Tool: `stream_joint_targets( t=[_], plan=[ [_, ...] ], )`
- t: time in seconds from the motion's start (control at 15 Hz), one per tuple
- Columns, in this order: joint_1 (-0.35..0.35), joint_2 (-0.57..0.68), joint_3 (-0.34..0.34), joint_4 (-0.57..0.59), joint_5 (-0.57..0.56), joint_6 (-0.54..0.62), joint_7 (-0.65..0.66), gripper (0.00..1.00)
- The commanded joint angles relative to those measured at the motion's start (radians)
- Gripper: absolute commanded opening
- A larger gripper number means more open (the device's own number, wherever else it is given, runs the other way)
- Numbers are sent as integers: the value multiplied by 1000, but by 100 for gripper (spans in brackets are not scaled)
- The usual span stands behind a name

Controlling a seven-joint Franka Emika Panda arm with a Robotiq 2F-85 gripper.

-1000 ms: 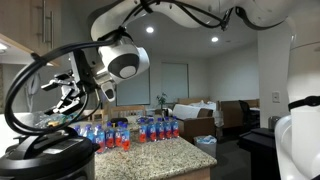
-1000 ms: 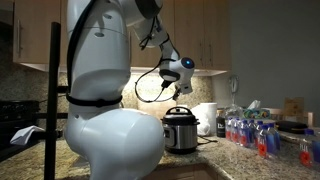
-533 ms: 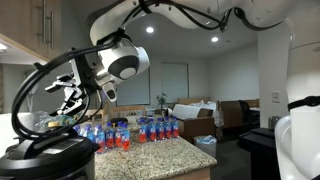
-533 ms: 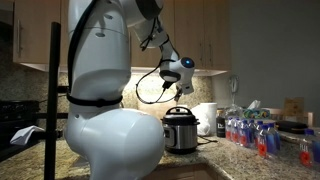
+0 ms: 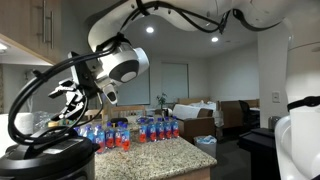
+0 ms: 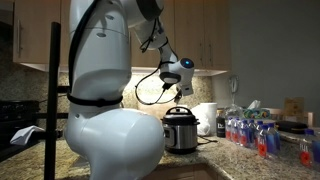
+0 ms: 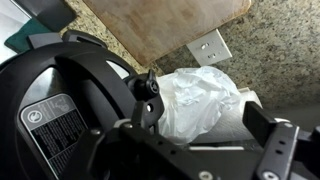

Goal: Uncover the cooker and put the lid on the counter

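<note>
The gripper (image 5: pixel 68 97) hangs with its jaws spread, grasping nothing, above the cooker (image 6: pixel 180 131). Its black ribbed lid (image 7: pixel 70 90) sits in place.

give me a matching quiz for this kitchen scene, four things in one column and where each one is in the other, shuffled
Things
1. round black ribbed lid
2. Robotiq gripper
3. clear plastic water bottles with red and blue labels
4. crumpled white plastic bag

Places
A. grouped on the speckled granite counter
B. on top of the brushed steel cooker
C. right beside the lid in the wrist view
D. in the air above the lid

Pairs: 1-B, 2-D, 3-A, 4-C
</note>
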Motion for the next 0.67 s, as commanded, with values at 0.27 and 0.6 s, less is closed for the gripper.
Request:
stream_joint_targets(
  t=[0.27, 0.6],
  plan=[
    [7, -3, 26, -17, -26, 133, 133, 100],
    [3, 7, 20, -2, -6, 97, 105, 100]
  ],
)
